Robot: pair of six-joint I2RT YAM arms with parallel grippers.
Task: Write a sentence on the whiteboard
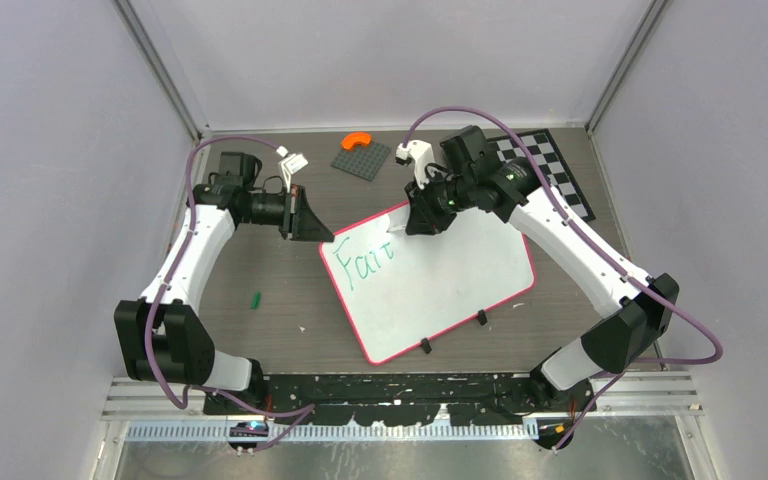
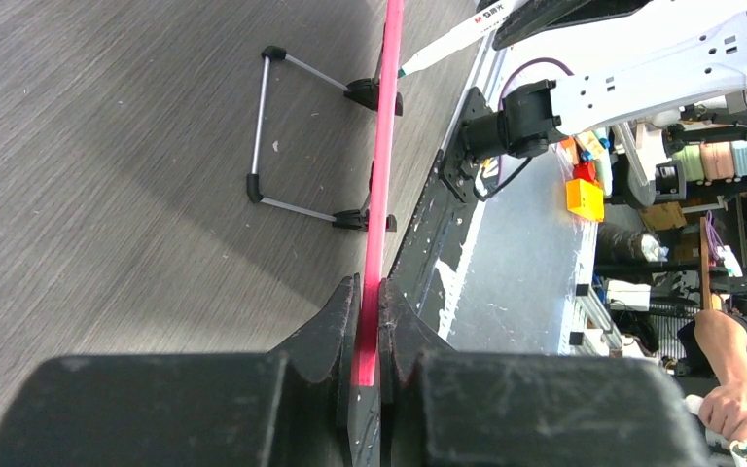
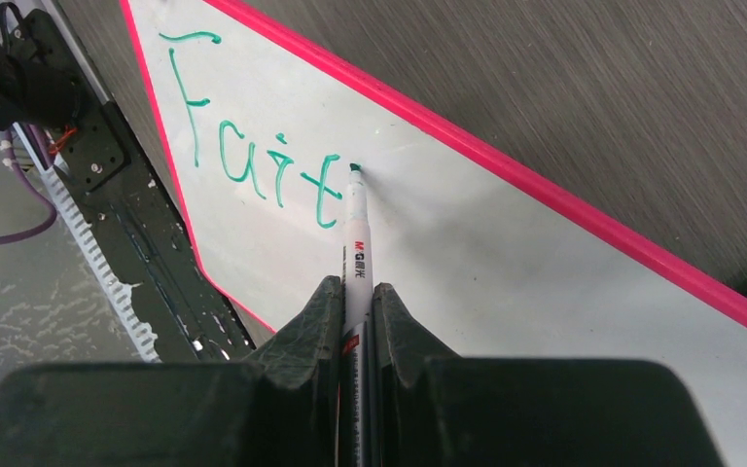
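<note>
**Mid-word, both clamped**

The right gripper (image 3: 355, 292) is clenching a white marker (image 3: 356, 229), its green tip touching the whiteboard (image 3: 506, 253) just ahead of its jaws, beside the sentence (image 3: 253, 161), so far reading "Fait". The left gripper (image 2: 371, 297) is pinching the whiteboard's red rim.

The top view looks down from high behind the arm bases (image 1: 390, 388) at 6 o'clock, over table (image 1: 260, 270) and board (image 1: 460, 270). The left wrist view sits close behind the left gripper (image 2: 370, 286), sighting along the board's edge toward 4 o'clock. The right wrist view sights close down the marker (image 3: 355, 238) onto the board. All share the board.
</note>
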